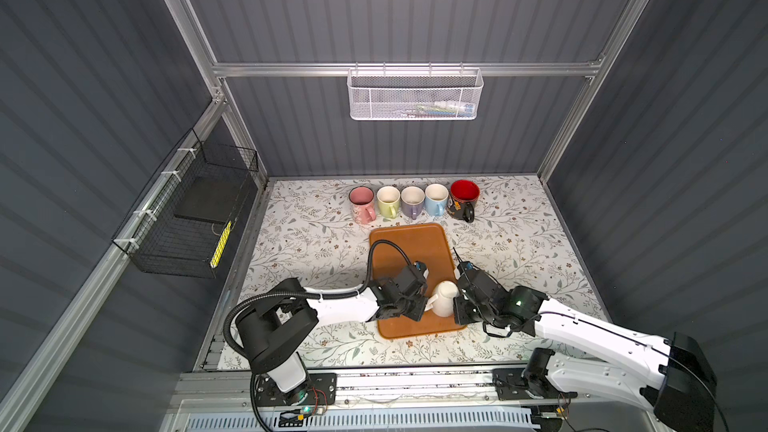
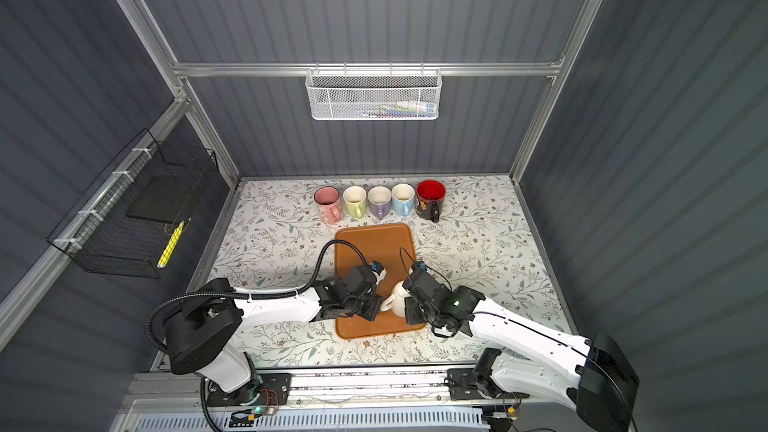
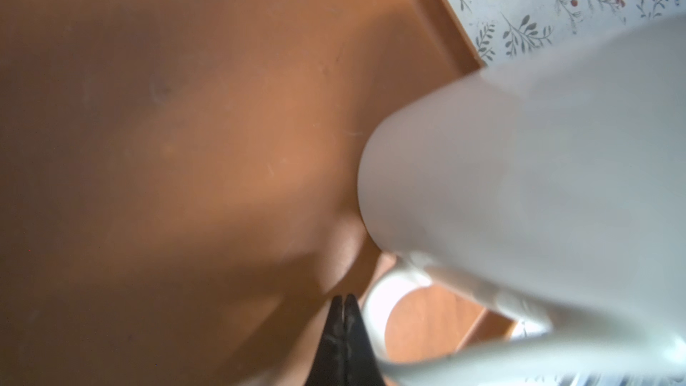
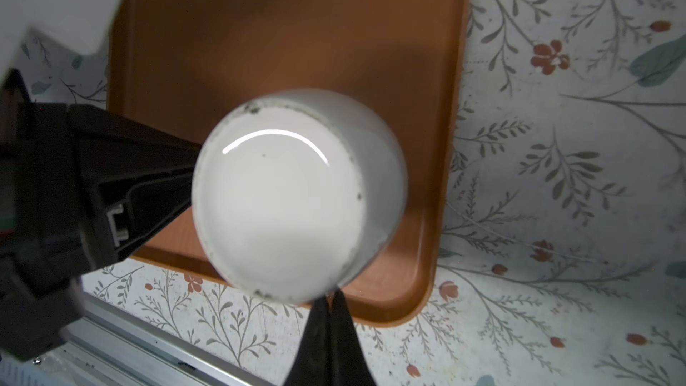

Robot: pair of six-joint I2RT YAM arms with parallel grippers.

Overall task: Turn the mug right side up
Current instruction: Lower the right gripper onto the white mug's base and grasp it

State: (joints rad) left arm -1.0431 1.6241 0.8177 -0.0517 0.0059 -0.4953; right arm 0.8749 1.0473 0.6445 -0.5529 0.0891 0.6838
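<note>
Mug is base up and mouth down on the near end of the brown tray. It may lean a little, but I cannot tell.

On the left wall, a black wire basket holds a dark flat slab and a yellow thing.

Next comes the left gripper, with its jaws pressed together and holding nothing. Its tips sit just beside the mug's handle, which sticks out toward that arm.

The mug's long axis runs roughly up and down between the two arms. The tray carries nothing else.

On the mug's other side, the right gripper is also pinched closed and empty. Its tips are against the edge of the upturned base, though contact is not certain.

Both arms are equally near. With the handle facing left, the left arm looks better placed to take hold, but it would first have to open its jaws.

Five upright cups stand in a row along the back, beyond the tray, and look empty. Above them hangs a white mesh basket, whose contents are too small to make out.
</note>
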